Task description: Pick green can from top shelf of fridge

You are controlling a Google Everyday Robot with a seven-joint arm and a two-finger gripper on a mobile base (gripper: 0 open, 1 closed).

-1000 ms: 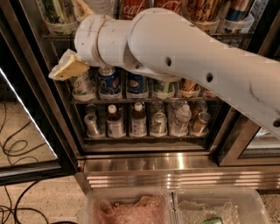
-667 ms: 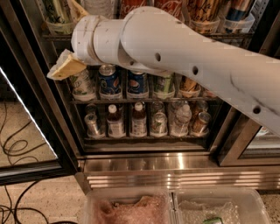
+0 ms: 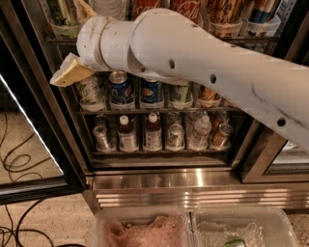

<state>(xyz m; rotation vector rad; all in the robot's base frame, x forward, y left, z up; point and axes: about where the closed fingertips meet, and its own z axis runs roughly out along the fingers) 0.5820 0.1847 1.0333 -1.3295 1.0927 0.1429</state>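
Note:
The fridge (image 3: 169, 181) stands in front of me with its left door swung open. The green can (image 3: 62, 10), light green and white, stands at the far left of the top shelf (image 3: 263, 28) in a clear cup holder; its lid is cut off by the frame's top edge. My gripper (image 3: 67, 42) is at the upper left, just right of and below that can, at the end of the big white arm (image 3: 203, 58). One cream finger (image 3: 70, 73) points down-left and the other (image 3: 87, 8) points up beside the can, spread apart and holding nothing. The arm hides much of the top shelf.
The middle rack holds blue cans (image 3: 120, 89) and green cans (image 3: 179, 94); the lower rack holds small bottles (image 3: 128, 135). The open glass door (image 3: 29, 120) is at left, with cables (image 3: 14, 164) on the floor. Two clear bins (image 3: 145, 231) sit at the bottom.
The arm has shifted slightly left and up, so it covers less of the right red can on the top shelf. The gripper stays beside the green can with its fingers spread as before.

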